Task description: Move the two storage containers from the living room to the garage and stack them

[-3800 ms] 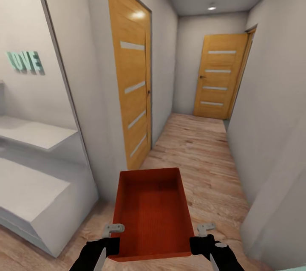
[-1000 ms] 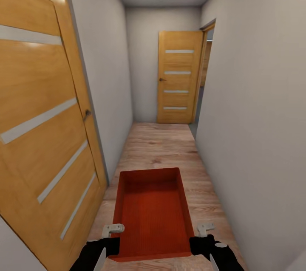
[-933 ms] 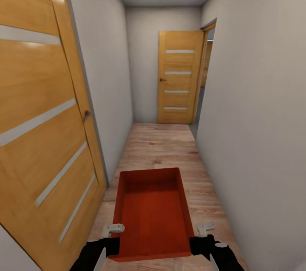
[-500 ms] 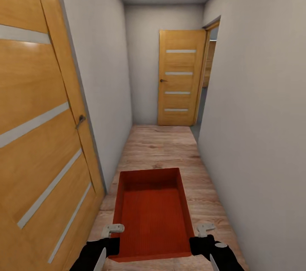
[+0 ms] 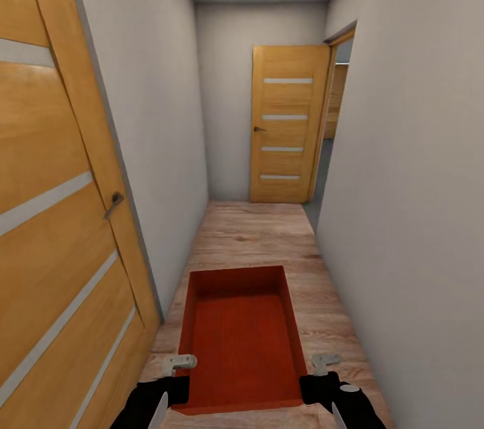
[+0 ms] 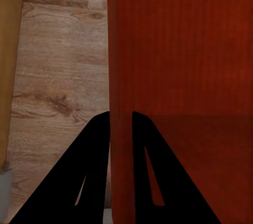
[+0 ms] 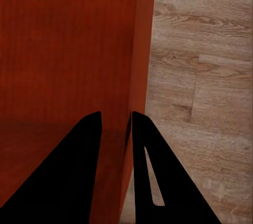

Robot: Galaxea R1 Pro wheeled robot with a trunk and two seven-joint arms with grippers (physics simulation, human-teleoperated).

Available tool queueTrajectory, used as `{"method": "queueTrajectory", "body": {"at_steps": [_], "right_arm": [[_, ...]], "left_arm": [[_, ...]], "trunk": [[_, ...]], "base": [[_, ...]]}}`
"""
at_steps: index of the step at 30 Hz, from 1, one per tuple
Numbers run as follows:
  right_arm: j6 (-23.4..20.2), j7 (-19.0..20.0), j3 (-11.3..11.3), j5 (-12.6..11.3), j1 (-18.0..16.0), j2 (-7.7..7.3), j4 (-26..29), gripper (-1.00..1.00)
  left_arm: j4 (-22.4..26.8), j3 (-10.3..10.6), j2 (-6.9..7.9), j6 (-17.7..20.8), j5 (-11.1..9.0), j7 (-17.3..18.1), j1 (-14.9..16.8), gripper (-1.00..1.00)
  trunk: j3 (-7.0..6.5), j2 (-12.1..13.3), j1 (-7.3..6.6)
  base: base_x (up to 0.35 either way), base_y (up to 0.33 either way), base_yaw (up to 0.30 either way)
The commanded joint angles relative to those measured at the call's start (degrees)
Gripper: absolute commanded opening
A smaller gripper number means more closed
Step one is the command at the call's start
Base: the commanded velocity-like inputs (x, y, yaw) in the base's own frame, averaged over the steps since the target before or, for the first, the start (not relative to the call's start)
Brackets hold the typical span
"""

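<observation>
i'm carrying one storage container (image 5: 242,338) level in front of me down a hallway, well short of the far door (image 5: 288,123). my left gripper (image 5: 176,388) is pinched on its left wall and my right gripper (image 5: 316,385) on its right wall, near the corners closest to me. to do this carry well i'd hold both pinches firm and the bin flat, steer down the middle of the wood floor (image 5: 252,234), and give the near door (image 5: 50,227) beside the bin's left side room. the open doorway (image 5: 333,113) just beside the far door looks like the likely turn. the wrist views show what the head view can't: each thin wall sits between two fingers (image 6: 100,145), one inside the bin and one outside.
</observation>
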State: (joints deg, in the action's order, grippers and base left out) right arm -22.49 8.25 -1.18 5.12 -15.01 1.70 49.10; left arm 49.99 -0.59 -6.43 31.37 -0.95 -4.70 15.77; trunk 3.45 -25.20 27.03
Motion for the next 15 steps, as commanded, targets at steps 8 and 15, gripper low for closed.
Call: {"method": "queueTrajectory", "body": {"at_steps": [8, 15], "right_arm": [[-0.4, 1.2, 0.1, -1.0, 0.0, 1.76, 0.1, -1.0], [-0.4, 1.2, 0.1, -0.9, 0.0, 1.73, 0.0, -1.0]], "left_arm": [[0.2, -0.5, -0.08, -0.1, 1.8, -0.3, 0.0, -1.0], [0.2, -0.5, -0.08, -0.1, 1.8, -0.3, 0.0, -1.0]], "trunk": [[0.13, -0.1, 0.07], [0.13, -0.1, 0.07]], "base": [[0.325, 0.0, 0.0], [0.325, 0.0, 0.0]]}}
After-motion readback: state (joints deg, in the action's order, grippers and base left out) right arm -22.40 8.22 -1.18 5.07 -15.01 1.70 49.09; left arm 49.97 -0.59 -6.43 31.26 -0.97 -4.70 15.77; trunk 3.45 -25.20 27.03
